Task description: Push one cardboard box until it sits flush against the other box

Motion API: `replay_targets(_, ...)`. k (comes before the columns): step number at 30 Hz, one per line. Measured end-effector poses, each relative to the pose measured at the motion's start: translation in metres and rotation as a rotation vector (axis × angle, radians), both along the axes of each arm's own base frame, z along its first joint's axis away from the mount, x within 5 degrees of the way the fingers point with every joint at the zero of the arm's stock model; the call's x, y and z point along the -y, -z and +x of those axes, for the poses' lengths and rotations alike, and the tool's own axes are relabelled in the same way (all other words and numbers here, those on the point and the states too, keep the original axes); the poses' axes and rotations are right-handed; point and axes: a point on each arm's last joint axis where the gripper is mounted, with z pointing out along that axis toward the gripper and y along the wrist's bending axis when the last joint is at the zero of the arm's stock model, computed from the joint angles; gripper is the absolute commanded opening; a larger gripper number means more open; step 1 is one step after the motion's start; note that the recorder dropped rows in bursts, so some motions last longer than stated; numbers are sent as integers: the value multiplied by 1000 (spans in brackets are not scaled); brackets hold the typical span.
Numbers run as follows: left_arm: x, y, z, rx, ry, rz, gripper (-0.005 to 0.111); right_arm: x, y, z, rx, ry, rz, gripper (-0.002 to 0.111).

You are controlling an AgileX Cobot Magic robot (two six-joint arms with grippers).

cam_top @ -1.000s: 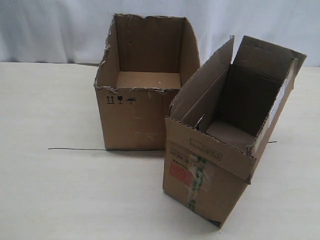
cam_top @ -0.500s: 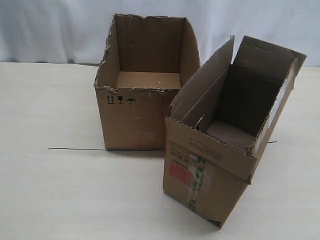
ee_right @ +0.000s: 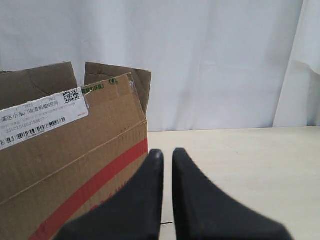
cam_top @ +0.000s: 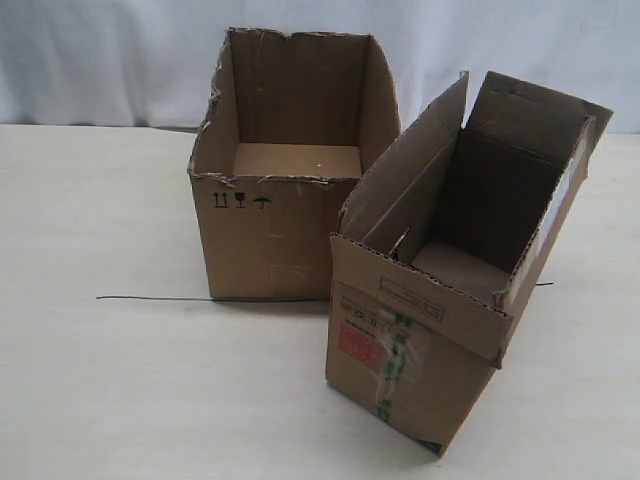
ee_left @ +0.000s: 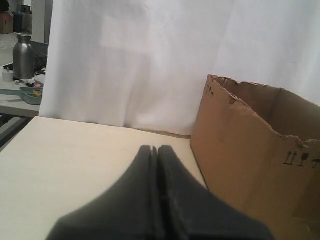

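The cardboard box (cam_top: 420,345), narrow with raised flaps, a red label and green-printed tape, stands skewed at the right front. Its left side runs at an angle to the other box (cam_top: 270,235), the wider one with a torn rim and black symbols. Their near corners are close together, and I cannot tell whether they touch. Neither gripper shows in the exterior view. My left gripper (ee_left: 155,148) is shut and empty, left of the other box (ee_left: 250,155). My right gripper (ee_right: 166,151) has its fingers nearly together with a thin slit, beside the cardboard box (ee_right: 65,160), holding nothing.
A thin dark wire (cam_top: 150,298) lies on the pale table (cam_top: 100,380), running out from under the wider box. A white curtain (cam_top: 100,60) closes off the back. Beyond the table's left edge, a metal bottle (ee_left: 23,56) stands on a side bench.
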Motion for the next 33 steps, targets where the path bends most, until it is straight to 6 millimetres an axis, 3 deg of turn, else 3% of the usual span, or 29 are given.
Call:
replay_targets(26, 0, -1, 0, 9, 4, -8, 0, 0, -2, 0, 18, 1, -1, 5)
replay_targets(33, 0, -1, 0, 9, 4, -8, 0, 1, -11, 0, 112, 2, 119, 5)
